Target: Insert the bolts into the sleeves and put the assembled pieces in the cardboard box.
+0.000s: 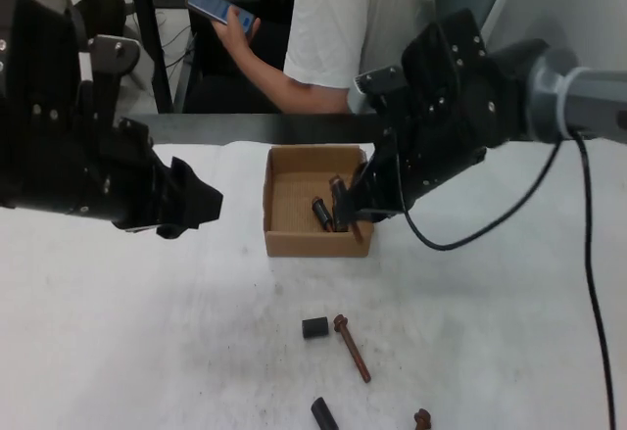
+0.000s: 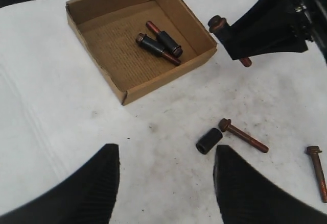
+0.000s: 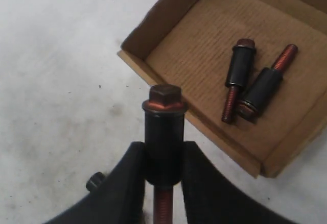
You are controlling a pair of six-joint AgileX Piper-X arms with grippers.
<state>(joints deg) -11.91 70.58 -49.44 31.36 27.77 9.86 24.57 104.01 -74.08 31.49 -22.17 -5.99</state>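
Showing, at the left, the black two-fingered left gripper (image 2: 164, 155) hanging above the white bench (image 1: 118, 332), fingers spread wide and holding nothing. Showing, at centre, the shallow brown cardboard box (image 2: 168, 78) containing two assembled pieces (image 2: 153, 45) lying side by side, each being a rust-brown hex-headed metal bolt (image 2: 172, 58) pushed through a short black cylindrical sleeve (image 2: 167, 40). Showing, close by the box's right-hand wall, the black right gripper (image 3: 163, 155) clamping a third assembled piece (image 3: 163, 124) by its sleeve, bolt head pointing away from the wrist and threaded end running back between the fingers.

Judging the step in hand as the boxing of this third piece: insertion done, release not yet made. Calling next for bringing the piece over bare floor of the box, clear of the two inside, then lowering it and opening the fingers; after that, turning to the loose parts.

Counting, left to right on the bench in front of the box: one loose sleeve (image 1: 314, 328), with probably a second (image 1: 323, 413), cut off at the near edge; one loose bolt (image 1: 351, 347) lying just beside the first sleeve; a further bolt (image 2: 317, 170) well to the right. Totalling three assembled pieces, two loose bolts, on that reading two loose sleeves, and one box.
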